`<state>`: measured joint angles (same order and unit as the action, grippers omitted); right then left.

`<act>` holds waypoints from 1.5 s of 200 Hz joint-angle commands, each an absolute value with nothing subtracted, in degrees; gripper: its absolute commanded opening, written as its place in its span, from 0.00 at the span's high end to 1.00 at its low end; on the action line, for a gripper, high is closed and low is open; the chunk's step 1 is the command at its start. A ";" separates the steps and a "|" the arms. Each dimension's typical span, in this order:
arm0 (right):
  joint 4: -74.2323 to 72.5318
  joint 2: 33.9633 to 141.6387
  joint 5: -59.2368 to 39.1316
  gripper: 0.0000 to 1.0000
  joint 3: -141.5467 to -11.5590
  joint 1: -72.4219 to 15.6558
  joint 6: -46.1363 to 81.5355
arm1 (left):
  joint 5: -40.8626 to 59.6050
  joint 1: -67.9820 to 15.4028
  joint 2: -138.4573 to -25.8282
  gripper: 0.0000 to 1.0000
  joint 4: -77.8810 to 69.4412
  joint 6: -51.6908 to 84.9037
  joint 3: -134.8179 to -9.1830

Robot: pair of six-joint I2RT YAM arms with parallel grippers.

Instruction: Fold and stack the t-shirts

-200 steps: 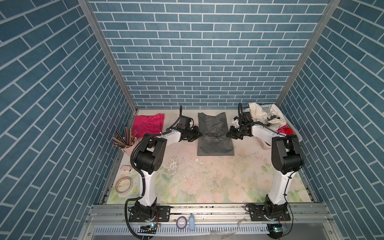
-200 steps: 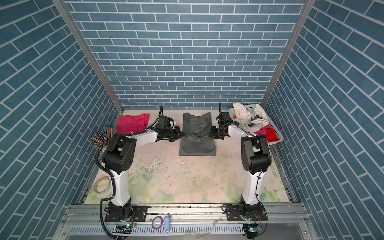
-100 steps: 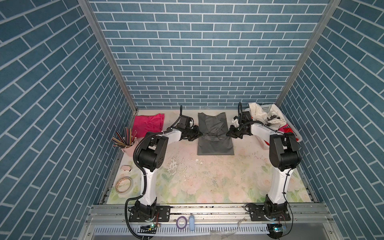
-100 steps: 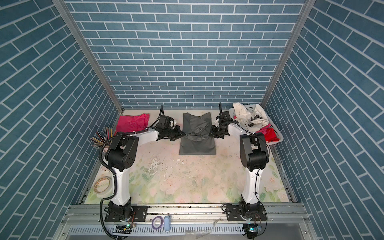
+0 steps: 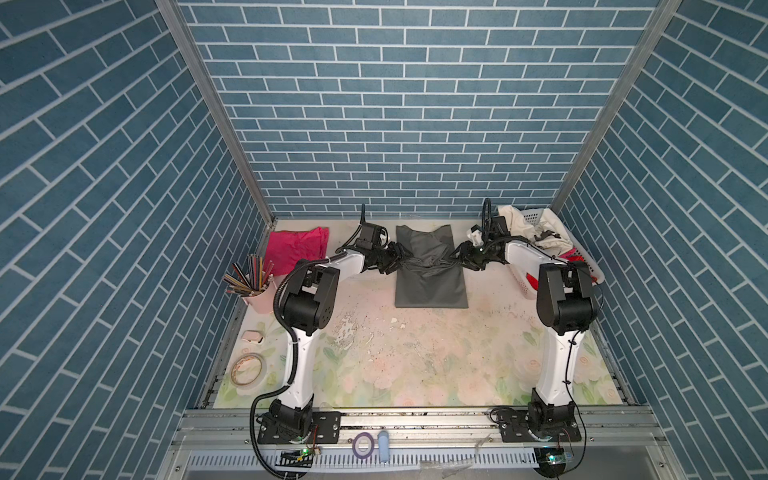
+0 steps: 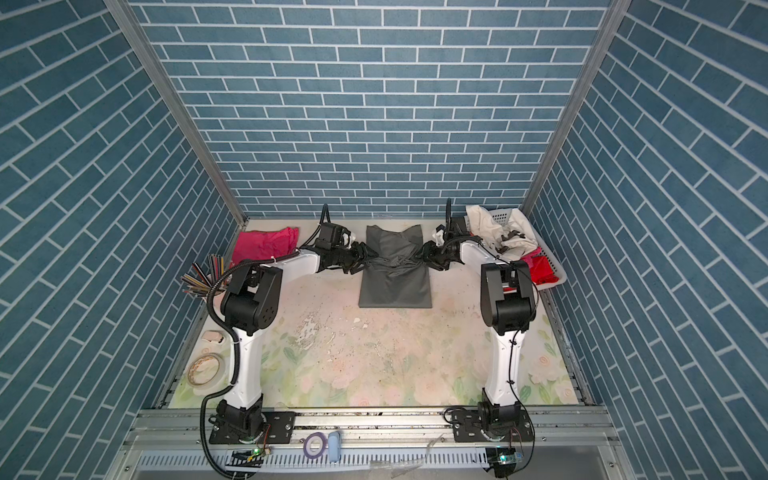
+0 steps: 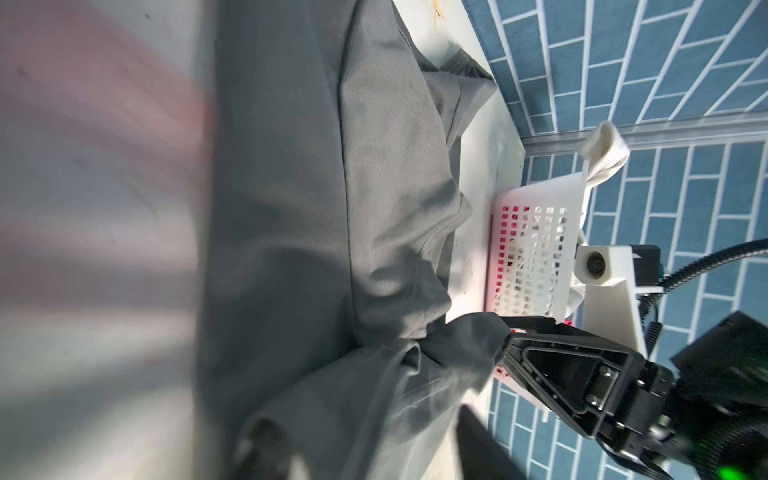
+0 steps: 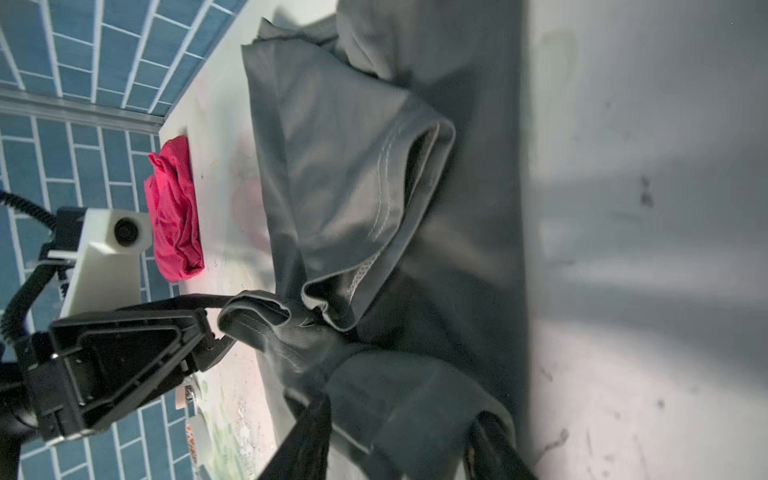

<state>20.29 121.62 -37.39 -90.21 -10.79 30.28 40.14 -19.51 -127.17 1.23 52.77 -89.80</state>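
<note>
Clamped a second ago, now parted: left gripper (image 5: pixel 397 261) and right gripper (image 5: pixel 457 254), with bunched cloth lying loose between the fingers. Forearms low, reaching inward to opposite side edges of dark grey t-shirt (image 5: pixel 430 286), far centre. Hot pink t-shirt (image 5: pixel 297 246) far left.

Bright even daylight; wrist views motion-blurred.

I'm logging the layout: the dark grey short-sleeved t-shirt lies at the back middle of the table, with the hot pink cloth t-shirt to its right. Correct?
No: the hot pink cloth t-shirt lies to the left of the dark grey short-sleeved t-shirt, not its right; both top views show it. The rest holds.
</note>
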 commanded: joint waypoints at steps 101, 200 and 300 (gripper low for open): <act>16.28 102.94 -43.42 0.12 -79.62 -9.77 34.33 | 40.88 -15.55 -109.86 0.15 9.59 46.30 -84.26; 20.47 83.17 -21.89 0.08 -50.91 -14.66 29.81 | 36.10 -24.23 -91.62 0.15 2.84 47.20 -50.88; 1.23 87.02 -22.84 0.30 -38.67 -16.59 46.08 | 36.30 -25.28 -93.06 0.15 -10.20 56.53 -42.84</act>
